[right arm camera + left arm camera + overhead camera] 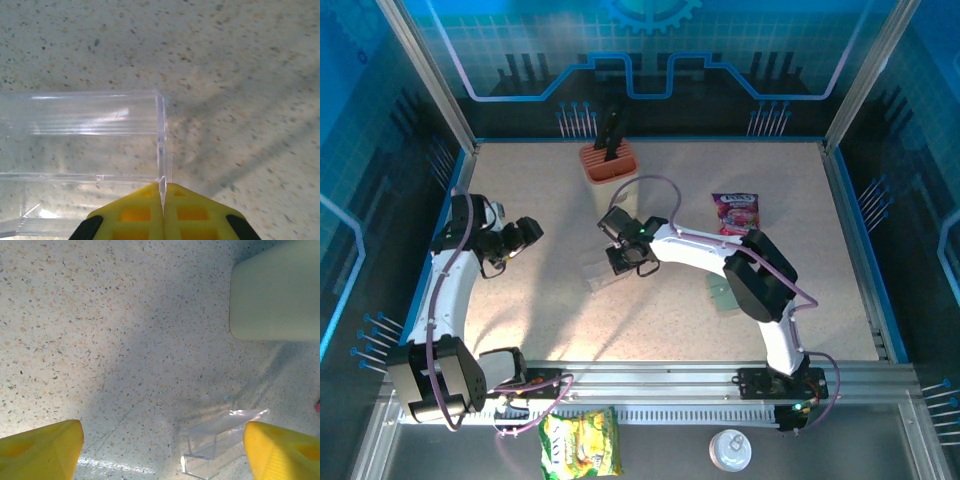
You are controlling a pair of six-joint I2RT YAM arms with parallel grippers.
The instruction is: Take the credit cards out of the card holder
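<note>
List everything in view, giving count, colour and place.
clear plastic stand: one, transparent, table centre
card holder: one, grey-green, right of centre, partly hidden
purple snack packet: one, purple, right rear of table
container: one, orange rim and cream body, far centre
black items: count unclear, black, standing in the container
yellow-green snack packet: one, yellow-green, in front of the table
round lid: one, white, in front of the table
table: one, speckled beige
left gripper: one, yellow, open, left side
right gripper: one, yellow, shut on the stand's wall
</note>
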